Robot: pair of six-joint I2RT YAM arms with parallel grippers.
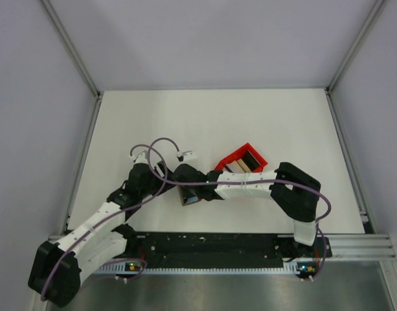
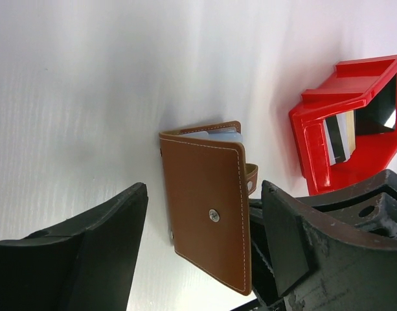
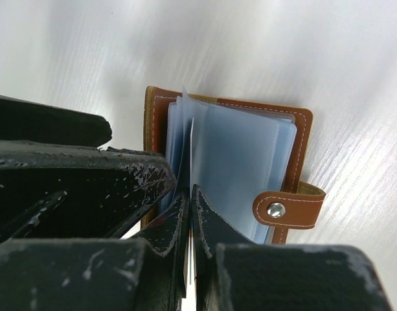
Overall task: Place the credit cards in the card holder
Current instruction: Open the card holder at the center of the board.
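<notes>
Overhead: white tabletop [image 1: 250,116], pale grey walls [image 1: 204,39], metal rails along the edges. Left hand [image 2: 204,194] spread wide, flanking brown card holder [image 2: 208,207] near centre front. Right hand [image 3: 190,194] pressed together, tips tucked among holder's bluish pockets. Credit cards [image 2: 340,136] standing in red bin [image 2: 315,149] nearby.

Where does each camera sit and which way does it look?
Top external: high behind the robot, looking down on the table; left arm and right arm show.
Left wrist: on the left arm, looking down at card holder and red bin; left gripper's jaws open either side.
Right wrist: on the right arm, close on the card holder's clear pockets; right gripper's jaws shut.
Shared: all see the card holder.
</notes>
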